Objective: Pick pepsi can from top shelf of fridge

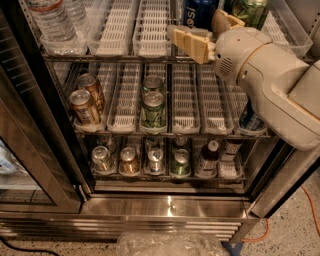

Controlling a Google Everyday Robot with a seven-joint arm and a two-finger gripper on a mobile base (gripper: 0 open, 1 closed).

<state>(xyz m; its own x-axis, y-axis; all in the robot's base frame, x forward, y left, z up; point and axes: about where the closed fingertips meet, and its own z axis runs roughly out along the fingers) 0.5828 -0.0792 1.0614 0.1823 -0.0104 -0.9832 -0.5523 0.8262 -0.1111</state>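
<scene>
The pepsi can (196, 12), dark blue with white lettering, stands near the front of the top shelf (116, 31), cut off by the upper edge of the view. My gripper (206, 31) is at the front of that shelf, just in front of and below the can. It is open: one tan finger (191, 43) lies low and left of the can, the other (226, 20) is at its right. The can's lower part is hidden behind the gripper. The fridge (170, 206) has a stainless steel frame.
A green-patterned can (250, 10) stands right of the pepsi can, and water bottles (50, 20) stand at the top left. The middle rack holds bronze cans (84, 103), green cans (152, 107) and a blue can (250, 121). The bottom rack holds several cans. The glass door (22, 150) stands open at the left.
</scene>
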